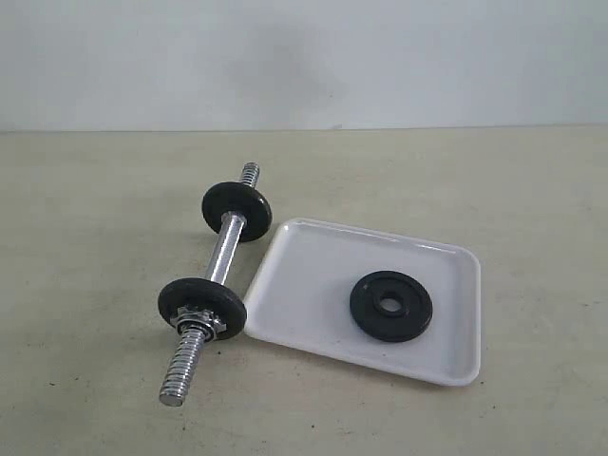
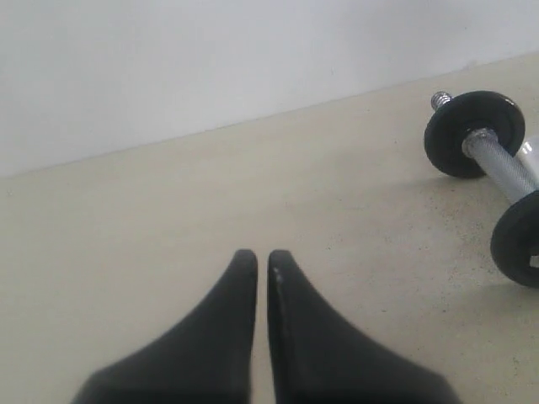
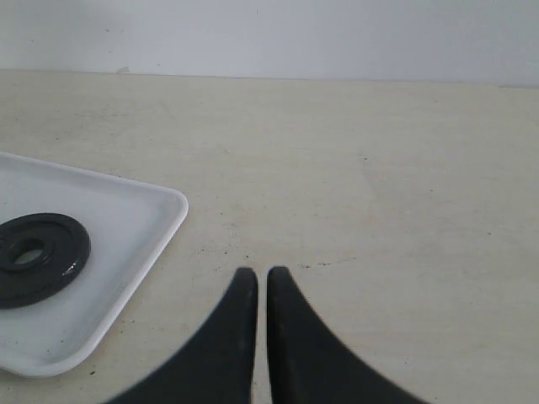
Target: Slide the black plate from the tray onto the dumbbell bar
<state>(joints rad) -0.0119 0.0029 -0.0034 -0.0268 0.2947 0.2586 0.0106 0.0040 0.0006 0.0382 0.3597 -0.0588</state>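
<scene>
Black plate [image 1: 390, 305] in tray [image 1: 302, 283], dumbbell bar [image 1: 225, 250] beside

A pale beige, faintly speckled table [image 1: 114, 209] carries two things directly: the dumbbell bar [image 1: 224, 249] lies on the left, running from near to far, and the tray [image 1: 304, 285] sits flat just beside it on the right
</scene>
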